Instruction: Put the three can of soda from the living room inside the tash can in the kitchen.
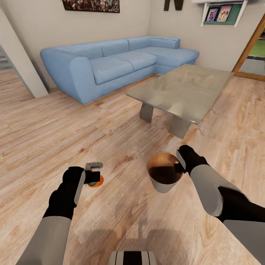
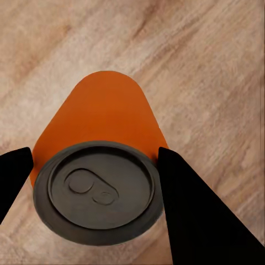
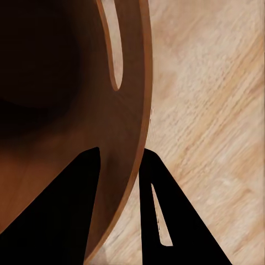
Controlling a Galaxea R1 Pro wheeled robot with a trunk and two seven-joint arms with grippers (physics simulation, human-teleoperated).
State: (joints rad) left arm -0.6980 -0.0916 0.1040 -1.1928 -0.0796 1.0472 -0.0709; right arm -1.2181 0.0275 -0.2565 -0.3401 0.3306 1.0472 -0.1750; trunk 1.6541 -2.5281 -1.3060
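Observation:
An orange can of soda (image 1: 97, 181) with a dark top sits between the fingers of my left gripper (image 1: 94, 177), which is shut on it over the wood floor. In the left wrist view the can (image 2: 102, 116) fills the gap between the black fingers (image 2: 193, 210). The tash can (image 1: 165, 188), pale outside and coppery brown inside, stands upright to the right of it. My right gripper (image 1: 180, 166) is shut on its rim, one finger inside and one outside the wall (image 3: 118, 66). Whether the bin rests on the floor I cannot tell.
This is the living room: a long light-blue sofa (image 1: 117, 62) along the far wall and a glass-topped low table (image 1: 184, 90) just beyond the bin. A wall corner (image 1: 20, 66) stands at far left, a doorway (image 1: 254, 55) at far right. Open wood floor (image 1: 55, 129) lies ahead.

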